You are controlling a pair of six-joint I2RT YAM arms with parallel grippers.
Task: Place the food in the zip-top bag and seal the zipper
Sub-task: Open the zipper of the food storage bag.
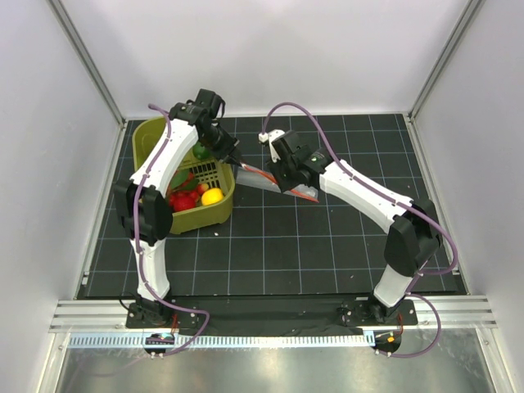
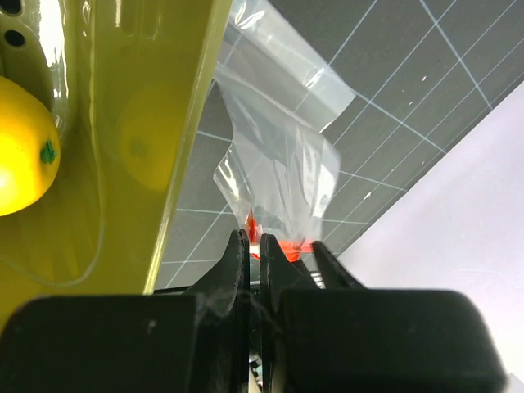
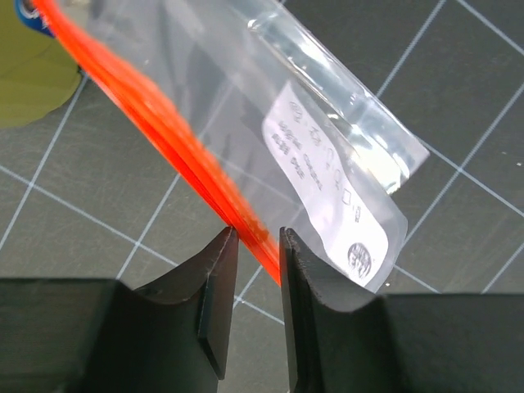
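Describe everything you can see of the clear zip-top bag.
The zip-top bag is a clear plastic pouch with a red-orange zipper strip along its mouth and a printed label. It is held crumpled beside the olive basket, over the mat. The left pincer pinches its zipper end; the right pincer has jaws slightly apart at the strip.

left arm [image 1: 160, 176] stretched forward, left hand [image 2: 255, 246] pinched shut, right arm [image 1: 360, 190] angled inward, right hand [image 3: 258, 241] fingers narrowly parted

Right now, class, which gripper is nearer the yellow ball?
Left. The left gripper pinches the zipper beside the basket holding the yellow ball; the right gripper straddles the zipper farther right, over the mat.
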